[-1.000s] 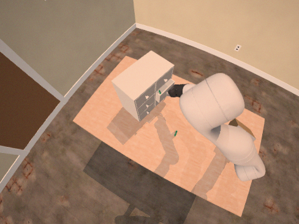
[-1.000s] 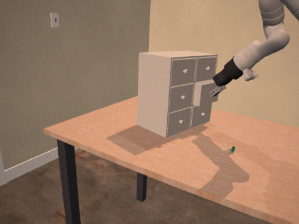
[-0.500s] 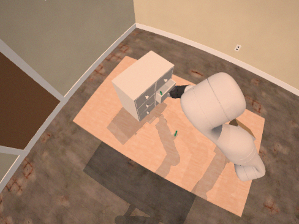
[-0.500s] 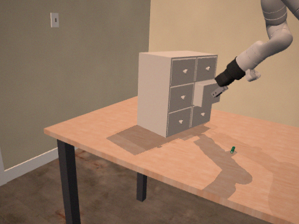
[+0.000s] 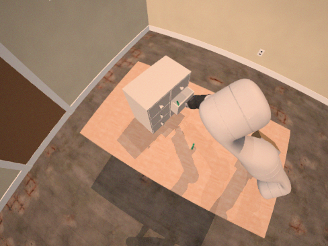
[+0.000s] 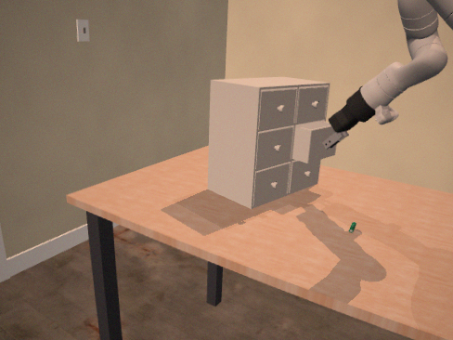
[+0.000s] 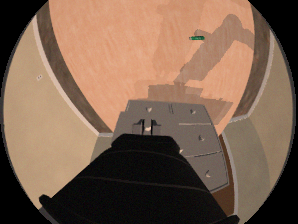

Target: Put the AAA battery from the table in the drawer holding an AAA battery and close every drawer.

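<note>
Loose green AAA battery flat on the table, well apart from the chest's front and out in the open, at the edge of the arm's shadow; seen too in the exterior view as a small green cylinder on the wood, and far off in the wrist view. Second green battery inside the one open drawer, near the drawer's front end, lying aslant. Open drawer in the middle row, right-hand column as seen from the front, pulled partway out and level, not drooping. Other five drawers flush with the front, each with a small pale knob. Chest upright on the table, pale box with grey drawer fronts, towards the table's far corner in the top view. Gripper right at the open drawer's front panel, fingers narrow and pinched on that drawer's knob, the knob itself hidden behind them; in the top view only the dark wrist end visible against the drawer front, and in the wrist view two short fingertips close together above the black gripper body, with the chest's front below. Pale arm reaching down from the upper right, bulky in the top view over the table's right half.
</note>
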Controlling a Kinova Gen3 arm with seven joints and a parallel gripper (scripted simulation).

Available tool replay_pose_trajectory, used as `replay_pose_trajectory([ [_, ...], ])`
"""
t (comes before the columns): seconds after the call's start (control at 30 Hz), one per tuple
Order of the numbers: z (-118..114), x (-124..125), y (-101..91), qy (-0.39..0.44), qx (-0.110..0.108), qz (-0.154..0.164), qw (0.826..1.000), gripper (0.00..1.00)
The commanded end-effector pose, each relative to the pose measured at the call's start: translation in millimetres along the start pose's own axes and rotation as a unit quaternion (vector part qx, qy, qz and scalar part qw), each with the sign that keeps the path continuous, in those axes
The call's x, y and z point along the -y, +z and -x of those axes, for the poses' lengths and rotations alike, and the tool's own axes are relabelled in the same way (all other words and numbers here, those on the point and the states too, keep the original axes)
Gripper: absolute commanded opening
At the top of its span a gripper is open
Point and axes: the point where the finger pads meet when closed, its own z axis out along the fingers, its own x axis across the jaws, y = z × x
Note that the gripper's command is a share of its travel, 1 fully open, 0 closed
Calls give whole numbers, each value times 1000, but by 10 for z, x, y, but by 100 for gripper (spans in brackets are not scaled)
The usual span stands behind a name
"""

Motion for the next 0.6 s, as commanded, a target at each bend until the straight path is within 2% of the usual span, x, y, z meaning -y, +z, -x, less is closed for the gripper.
replay_pose_trajectory([
  [0.0, 8, 4, -19, 1, 1, 1, 1000, 37],
  [0.57, 8, 58, -72, 1, 1, 1, 1000, 37],
])
